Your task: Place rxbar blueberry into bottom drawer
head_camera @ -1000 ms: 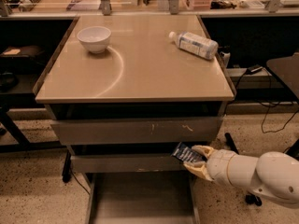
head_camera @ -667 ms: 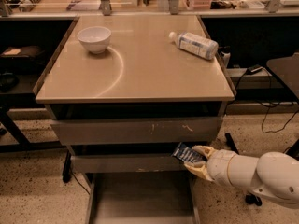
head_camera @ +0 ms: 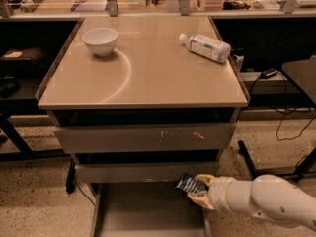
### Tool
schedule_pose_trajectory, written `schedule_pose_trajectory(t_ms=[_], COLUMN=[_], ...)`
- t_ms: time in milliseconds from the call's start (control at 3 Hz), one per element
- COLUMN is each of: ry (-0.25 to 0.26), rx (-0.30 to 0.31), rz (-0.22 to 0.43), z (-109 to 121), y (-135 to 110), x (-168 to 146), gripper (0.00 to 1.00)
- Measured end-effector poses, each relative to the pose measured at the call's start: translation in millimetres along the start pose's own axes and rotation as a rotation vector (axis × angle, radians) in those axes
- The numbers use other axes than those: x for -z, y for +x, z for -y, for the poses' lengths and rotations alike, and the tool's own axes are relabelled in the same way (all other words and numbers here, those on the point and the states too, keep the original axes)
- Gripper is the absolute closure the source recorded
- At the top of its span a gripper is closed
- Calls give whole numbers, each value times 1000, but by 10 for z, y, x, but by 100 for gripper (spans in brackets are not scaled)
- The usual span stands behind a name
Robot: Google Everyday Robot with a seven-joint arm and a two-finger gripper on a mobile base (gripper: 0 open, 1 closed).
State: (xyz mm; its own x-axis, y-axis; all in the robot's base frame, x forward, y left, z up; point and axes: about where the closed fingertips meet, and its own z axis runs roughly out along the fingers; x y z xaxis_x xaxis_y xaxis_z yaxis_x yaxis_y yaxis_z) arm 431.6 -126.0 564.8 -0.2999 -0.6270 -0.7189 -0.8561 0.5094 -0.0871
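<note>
The rxbar blueberry (head_camera: 189, 184) is a small dark navy wrapper with light lettering, held in my gripper (head_camera: 197, 191) at the lower right. The gripper's pale fingers (head_camera: 204, 180) are shut on the bar's right end. The bar hangs just above the right side of the bottom drawer (head_camera: 143, 211), which is pulled out and shows a flat grey floor. My white arm (head_camera: 266, 201) reaches in from the right edge of the view.
Two upper grey drawers (head_camera: 143, 138) with scratched fronts are nearly closed above the open one. On the tan tabletop (head_camera: 148, 68) stand a white bowl (head_camera: 99, 41) at left and a clear bottle with white label (head_camera: 206, 47), lying down at right. A chair (head_camera: 298, 78) is at right.
</note>
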Motion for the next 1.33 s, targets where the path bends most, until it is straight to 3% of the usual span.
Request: schedule_pose_trajectory(t_ms=[333, 667, 1000, 1333], ry=[-82, -118, -122, -87], rx=[-7, 22, 42, 0], rz=[-125, -168, -179, -203], z=[-474, -724, -737, -458], y=[728, 1132, 1319, 1574], x=[-663, -1242, -1736, -2000], gripper=[100, 100, 100, 100])
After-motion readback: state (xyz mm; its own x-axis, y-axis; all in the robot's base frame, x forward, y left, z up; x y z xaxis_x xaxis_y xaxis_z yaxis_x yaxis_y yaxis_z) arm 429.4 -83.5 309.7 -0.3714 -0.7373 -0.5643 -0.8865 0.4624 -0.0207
